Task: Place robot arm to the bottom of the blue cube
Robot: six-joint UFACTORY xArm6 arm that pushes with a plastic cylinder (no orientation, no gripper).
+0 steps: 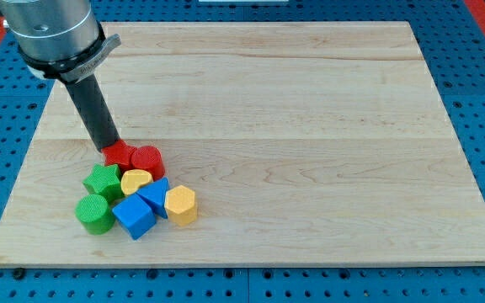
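The blue cube lies near the board's bottom left, in a tight cluster of blocks. A second blue block, wedge-like, touches it on the upper right. My tip is down on the board at the cluster's upper left edge, touching the left one of two red blocks. The tip stands above the blue cube in the view, with the green star and the yellow block between them.
The other red block, a cylinder, sits right of the first. A green cylinder lies left of the blue cube. A yellow hexagonal block lies at the cluster's right. The wooden board rests on a blue pegboard.
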